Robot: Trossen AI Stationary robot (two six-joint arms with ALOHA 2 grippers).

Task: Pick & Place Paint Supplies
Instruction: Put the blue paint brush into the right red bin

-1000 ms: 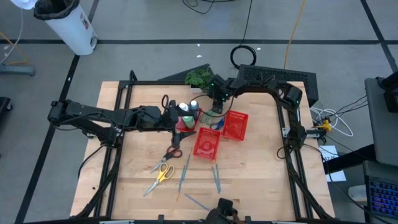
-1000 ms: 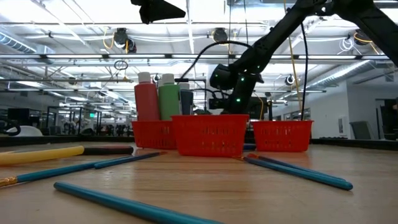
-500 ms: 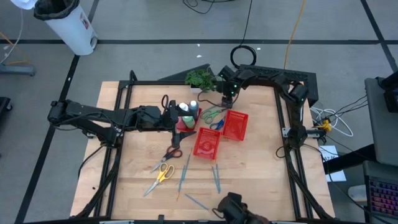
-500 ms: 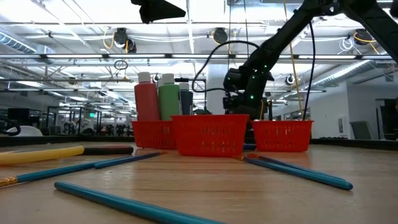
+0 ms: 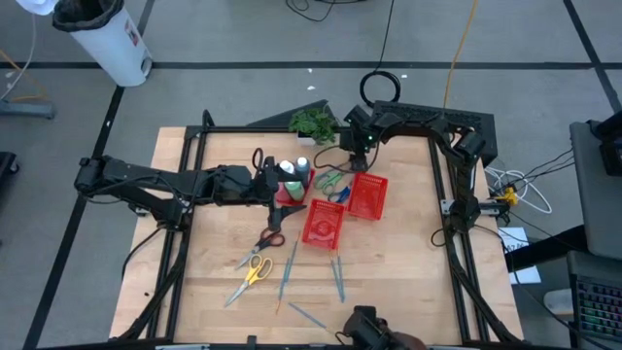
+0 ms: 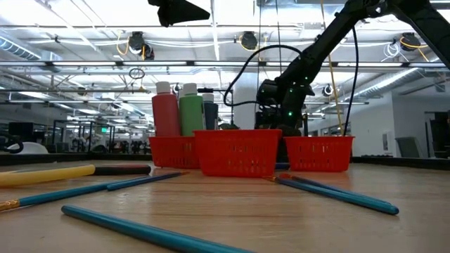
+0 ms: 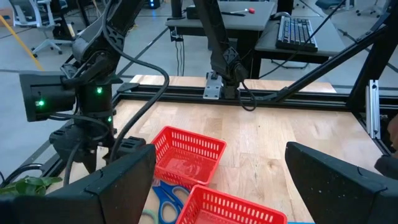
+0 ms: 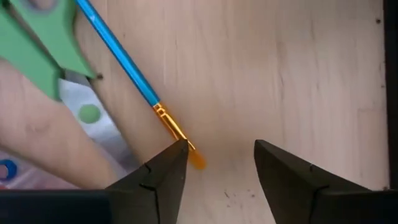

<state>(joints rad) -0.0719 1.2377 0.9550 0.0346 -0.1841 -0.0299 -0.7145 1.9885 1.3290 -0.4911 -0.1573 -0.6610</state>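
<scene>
Near the table's far edge, the right gripper (image 5: pixel 356 148) is held over bare wood, fingers parted with nothing between them, beside a blue brush (image 8: pixel 134 78) and green scissors (image 5: pixel 330 179) (just left of the red tray (image 5: pixel 367 195)). At left, the left gripper (image 5: pixel 274 182) is spread wide by the paint bottles (image 5: pixel 296 172).

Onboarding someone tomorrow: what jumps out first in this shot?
The red trays mid-table, with paint bottles standing in the left one. The right gripper, jaws open, hangs over a brush tip beside the green scissors at the far edge. Yellow scissors and more brushes lie loose near the front.
</scene>
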